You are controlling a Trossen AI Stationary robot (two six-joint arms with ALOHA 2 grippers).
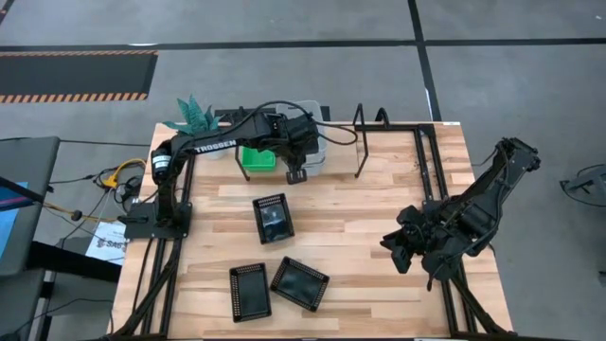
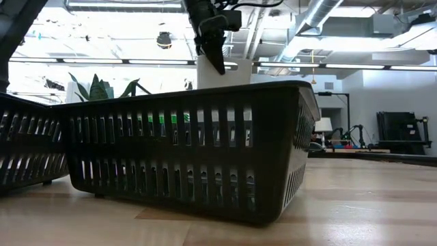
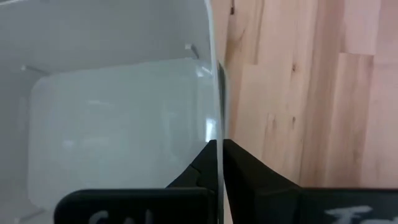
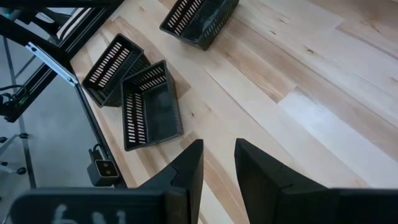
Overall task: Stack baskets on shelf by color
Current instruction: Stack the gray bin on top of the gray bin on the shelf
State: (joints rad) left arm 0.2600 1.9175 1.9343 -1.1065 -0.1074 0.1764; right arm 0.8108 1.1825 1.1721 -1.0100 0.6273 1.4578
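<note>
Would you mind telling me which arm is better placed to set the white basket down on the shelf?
Left: its gripper is shut on the white basket's wall above the shelf. The right gripper is open, away at the table's side.

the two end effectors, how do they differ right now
The left end effector is reached out over the shelf, shut on the wall of a translucent white basket. The right end effector is drawn back at the table's right edge, fingers apart and holding nothing. Both have dark two-finger tips.

Three black baskets (image 1: 273, 217) lie on the wooden table (image 1: 379, 204).
</note>
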